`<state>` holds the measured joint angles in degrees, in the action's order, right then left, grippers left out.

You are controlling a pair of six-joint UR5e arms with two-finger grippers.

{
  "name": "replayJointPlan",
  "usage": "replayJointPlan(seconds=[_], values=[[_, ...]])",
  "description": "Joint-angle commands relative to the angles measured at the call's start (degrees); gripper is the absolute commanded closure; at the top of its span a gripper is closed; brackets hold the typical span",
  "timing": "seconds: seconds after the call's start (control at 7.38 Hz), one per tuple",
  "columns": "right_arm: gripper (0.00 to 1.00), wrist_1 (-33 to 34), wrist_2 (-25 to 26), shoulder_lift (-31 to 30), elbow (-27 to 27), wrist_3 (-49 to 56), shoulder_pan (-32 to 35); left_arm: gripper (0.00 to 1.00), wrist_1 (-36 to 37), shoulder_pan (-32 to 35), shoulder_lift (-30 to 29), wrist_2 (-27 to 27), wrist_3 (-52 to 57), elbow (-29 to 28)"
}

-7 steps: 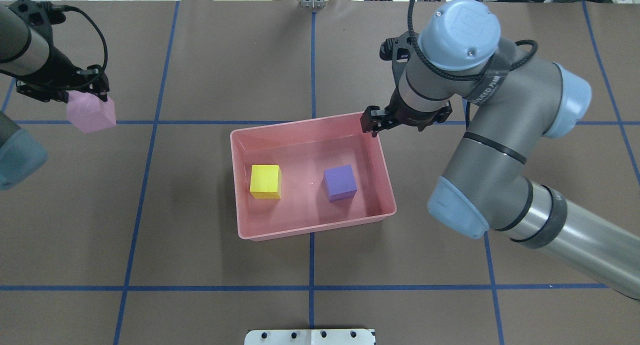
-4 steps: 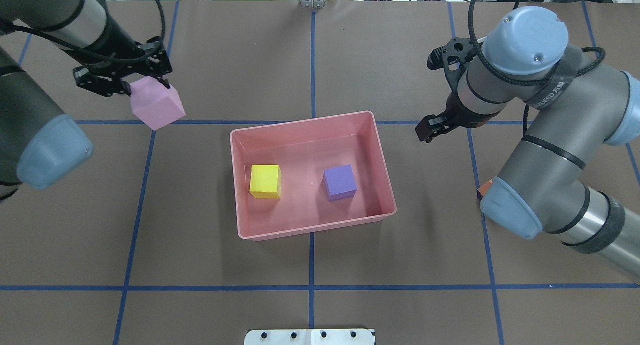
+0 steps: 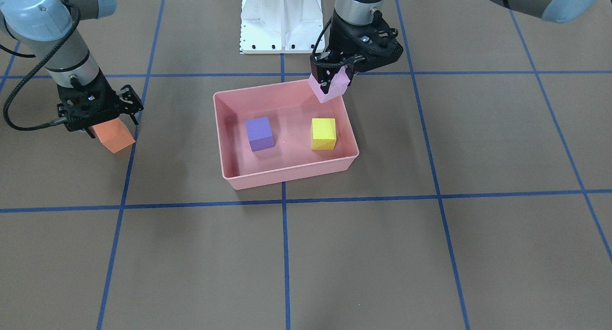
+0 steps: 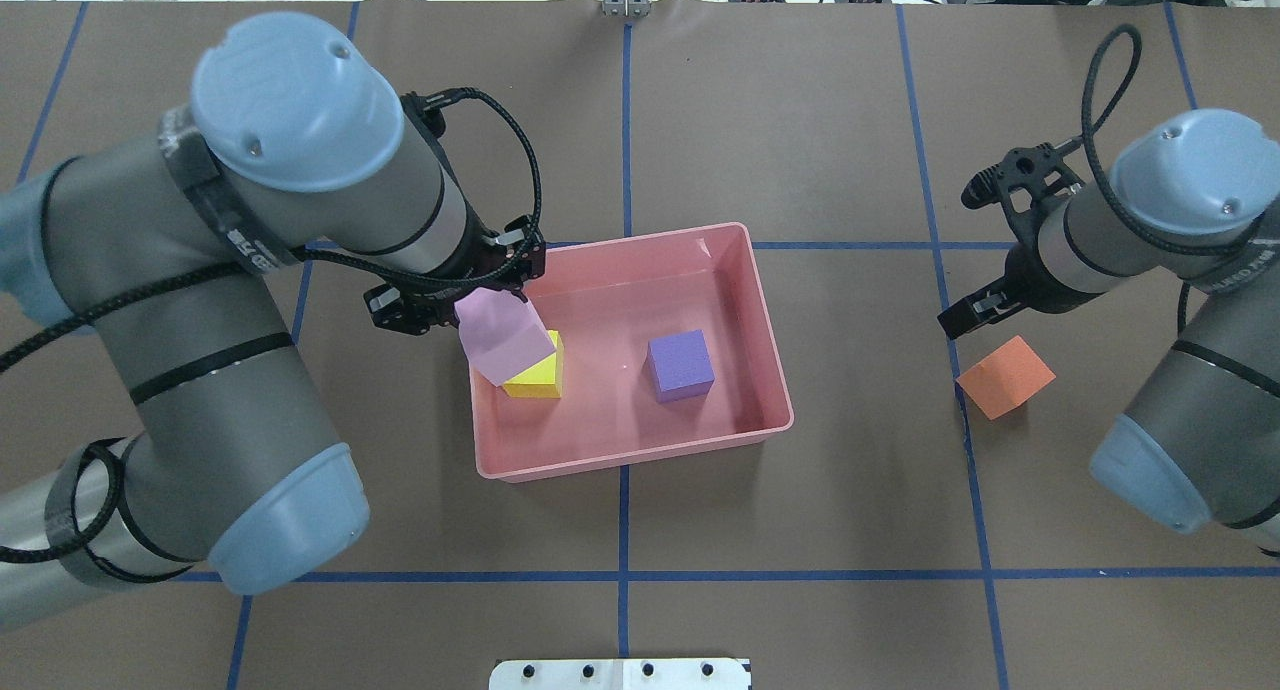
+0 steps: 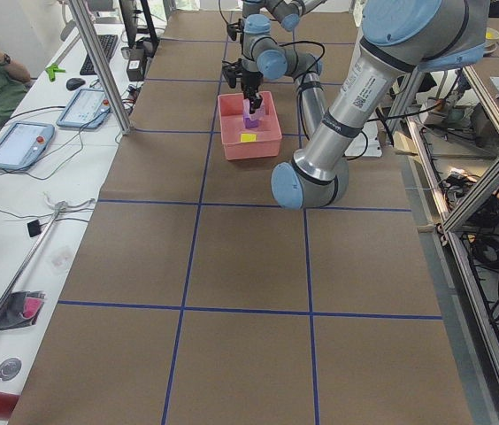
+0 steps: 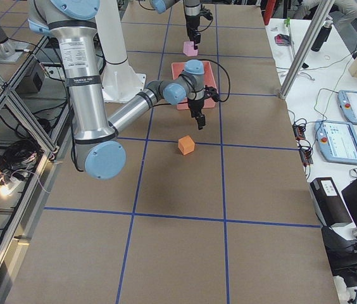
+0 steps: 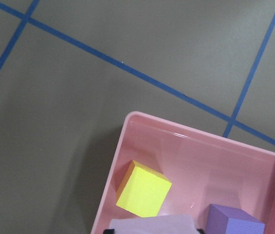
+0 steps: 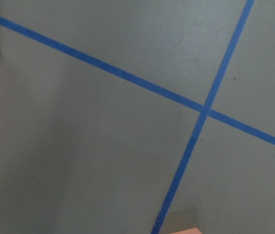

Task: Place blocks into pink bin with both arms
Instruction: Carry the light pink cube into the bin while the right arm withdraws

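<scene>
Over a corner of the pink bin point(image 3: 287, 169), the left end effector point(image 3: 333, 83) grips the light pink block point(image 3: 340, 89).
Open, the right end effector point(image 4: 970, 313) hangs near the orange block point(image 4: 1005, 377).

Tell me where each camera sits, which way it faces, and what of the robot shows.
Front: across the table, facing the robot, steeply down on the bin; left arm, right arm, base.
Overhead: behind the robot, looking forward and down; both arms, left tool holding the pink block.
Left side: table's left end, looking along it; left arm near.
Right side: opposite end; right arm near.
Left wrist: down into the bin; tool tips only.
Right wrist: down on table and tape; no robot.
Shared: front and overhead show the purple block.
</scene>
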<state>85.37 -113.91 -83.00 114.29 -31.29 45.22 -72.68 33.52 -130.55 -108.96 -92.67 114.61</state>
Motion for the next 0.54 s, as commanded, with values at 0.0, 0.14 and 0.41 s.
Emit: replayJointPlan(seconds=[0.0, 0.14, 0.41], values=[[0.0, -3.54, -1.84, -4.18, -0.03, 0.18, 0.05, 1.0, -0.18, -5.9, -1.1, 4.53, -3.21, -1.31], [0.0, -3.54, -2.01, -4.71, -0.03, 0.26, 0.05, 1.0, -0.27, -6.27, -4.06, 4.72, -3.91, -4.8], [0.0, -3.63, -2.02, -4.89, 0.06, 0.26, 0.05, 1.0, -3.23, -6.27, -8.65, 6.65, -3.75, -13.23]])
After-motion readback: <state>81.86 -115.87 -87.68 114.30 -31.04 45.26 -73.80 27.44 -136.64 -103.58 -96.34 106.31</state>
